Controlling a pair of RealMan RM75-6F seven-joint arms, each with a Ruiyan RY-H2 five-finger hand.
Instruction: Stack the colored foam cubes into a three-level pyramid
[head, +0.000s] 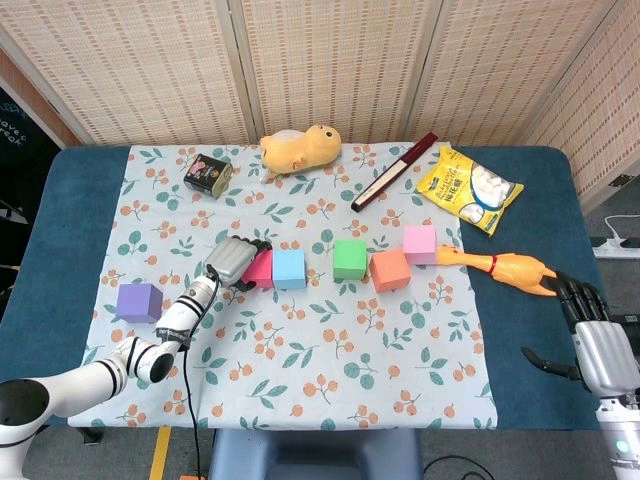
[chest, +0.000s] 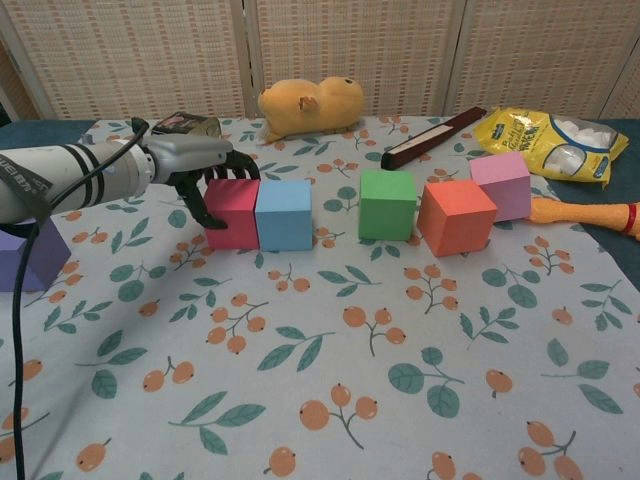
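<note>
red cube in left robot hand

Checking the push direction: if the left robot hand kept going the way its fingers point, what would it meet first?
The left robot hand is already at the red cube, fingers curled over its left side. The blue cube sits right beyond, seemingly touching it.

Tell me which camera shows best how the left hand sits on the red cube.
The chest view: the left hand arches over the red cube, fingertips at its left face. The head view shows mostly the hand's back, covering the cube's left part.
</note>
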